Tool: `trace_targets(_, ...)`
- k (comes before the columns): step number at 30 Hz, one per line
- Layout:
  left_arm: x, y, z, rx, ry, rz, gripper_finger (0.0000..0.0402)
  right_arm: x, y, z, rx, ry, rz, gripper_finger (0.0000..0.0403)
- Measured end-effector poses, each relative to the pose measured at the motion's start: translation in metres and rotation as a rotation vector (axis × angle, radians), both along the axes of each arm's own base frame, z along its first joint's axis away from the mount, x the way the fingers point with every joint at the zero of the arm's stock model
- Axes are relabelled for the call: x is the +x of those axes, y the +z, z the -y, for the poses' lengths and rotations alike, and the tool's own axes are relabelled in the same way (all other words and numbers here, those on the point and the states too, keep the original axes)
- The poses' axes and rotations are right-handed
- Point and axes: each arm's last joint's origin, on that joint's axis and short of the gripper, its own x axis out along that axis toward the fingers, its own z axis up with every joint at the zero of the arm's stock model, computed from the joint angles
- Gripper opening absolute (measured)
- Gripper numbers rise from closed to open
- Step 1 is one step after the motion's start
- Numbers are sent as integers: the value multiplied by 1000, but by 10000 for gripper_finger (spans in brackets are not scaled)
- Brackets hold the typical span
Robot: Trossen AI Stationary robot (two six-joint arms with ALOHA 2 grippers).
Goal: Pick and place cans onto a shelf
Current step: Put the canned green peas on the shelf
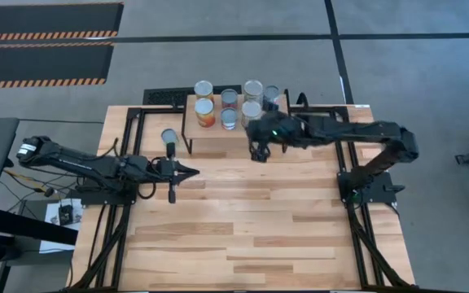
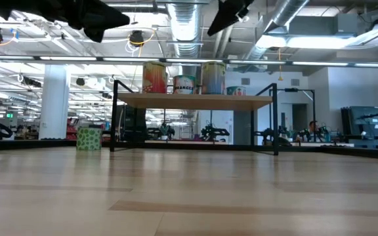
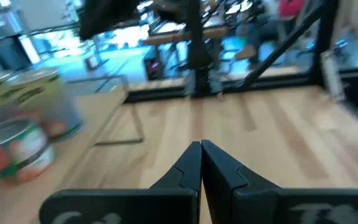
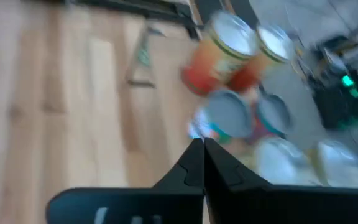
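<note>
room: open workshop hall behind, ceiling ducts point(image 2: 188, 19) and strip lights, white pillar point(image 2: 54, 101) at left in the low view
surface: light wood plank tabletop point(image 1: 251, 228) on a black frame, grey floor around it
shelf: small raised light-wood platform on thin black legs point(image 1: 215, 124) at the far edge of the surface, roughly centred
cans on shelf: seven small silver-topped tins in two rows, three in front and four behind. orange-label can point(image 1: 204, 111) front left, another orange/yellow one point(image 1: 203, 89) behind it, small red-label can point(image 1: 230, 98) and small blue-label can point(image 1: 229, 119) in the middle, two taller silver-topped cans point(image 1: 252, 89) point(image 1: 251, 111) on the right
can on shelf, right: the last silver-topped tin point(image 1: 271, 96) of the back row, at the shelf's back right corner
can off shelf, left: green-label tin point(image 1: 169, 137) on the surface just left of the shelf's left legs; low view shows it upright point(image 2: 88, 138)
left gripper: point(image 1: 187, 171) above the surface in front of the shelf's left end, near the green can, pointing right. jaws pressed together, nothing held, seen in the left wrist view point(image 3: 201, 163)
right gripper: point(image 1: 258, 155) just in front of the shelf's right end, pointing towards the near edge. jaws closed tip to tip, nothing held, seen in the right wrist view point(image 4: 199, 158)
</note>
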Motion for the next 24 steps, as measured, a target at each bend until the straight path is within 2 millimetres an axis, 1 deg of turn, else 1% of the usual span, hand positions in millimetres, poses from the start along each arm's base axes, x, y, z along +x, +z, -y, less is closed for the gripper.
trace_targets(1,-4,0,-1,7,24,-15,0,-3,-5,-4,7,25,36,12)
trace_targets(5,-13,-6,-2,59,163,-103,0,-21,-38,-22,30,110,148,21)
trace_targets(8,-19,-13,-2,93,231,-176,0,-36,-61,-38,48,154,226,13)
trace_targets(10,-24,-19,-2,94,269,-237,0,-46,-73,-48,77,174,260,6)
trace_targets(12,-30,-27,-1,85,305,-310,0,-55,-82,-57,101,195,280,8)
trace_targets(15,-36,-35,-1,57,343,-387,0,-66,-89,-69,102,211,305,15)
trace_targets(18,-41,-42,0,11,369,-440,0,-71,-88,-79,91,219,314,13)
trace_targets(21,-47,-48,-2,-12,409,-505,0,-74,-87,-85,90,239,313,7)
trace_targets(24,-45,-51,-8,-37,482,-522,0,-75,-87,-88,85,252,309,6)
